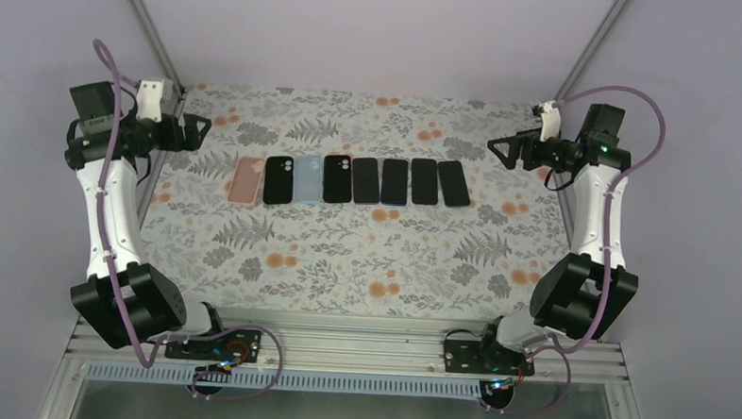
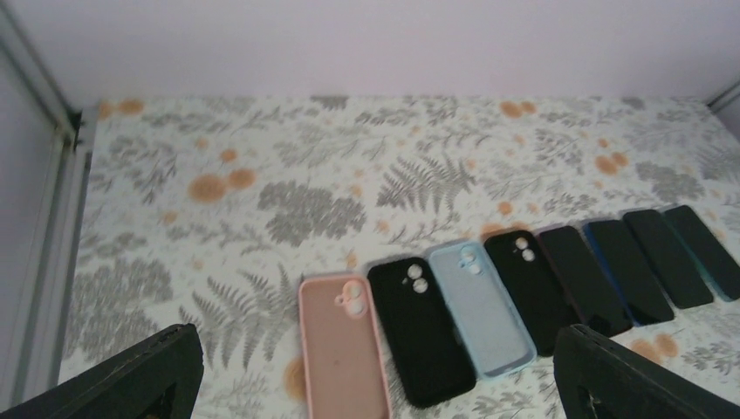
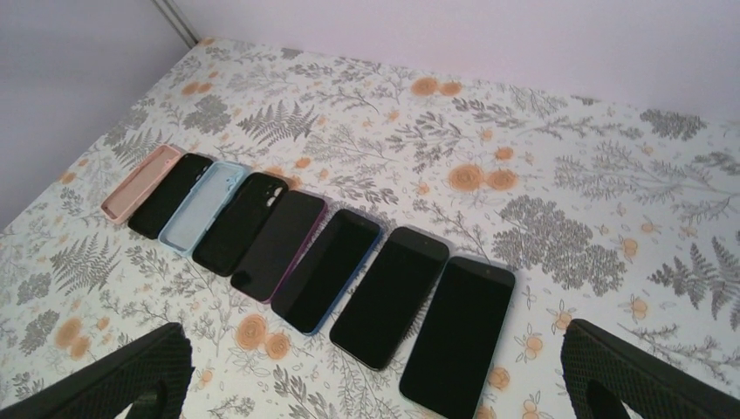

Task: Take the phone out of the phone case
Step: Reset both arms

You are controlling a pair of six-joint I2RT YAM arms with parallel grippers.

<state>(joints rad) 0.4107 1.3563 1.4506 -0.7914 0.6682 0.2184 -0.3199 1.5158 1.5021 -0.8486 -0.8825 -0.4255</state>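
Eight items lie in a row across the floral mat. From the left come empty cases: a pink case (image 1: 245, 180), a black case (image 1: 278, 179), a light blue case (image 1: 308, 178) and another black case (image 1: 337, 179). Then come screen-up phones: a phone in a purple case (image 3: 279, 244), a phone in a blue case (image 3: 327, 269), and two dark phones (image 3: 390, 295) (image 3: 455, 332). My left gripper (image 1: 201, 131) hangs open, above and left of the row. At the right end, my right gripper (image 1: 498, 149) is open and raised. Neither touches anything.
The floral mat (image 1: 346, 256) covers the table. Metal frame posts (image 1: 153, 30) stand at the back corners, with plain walls around. Both arm bases sit on the rail (image 1: 342, 345) at the near edge.
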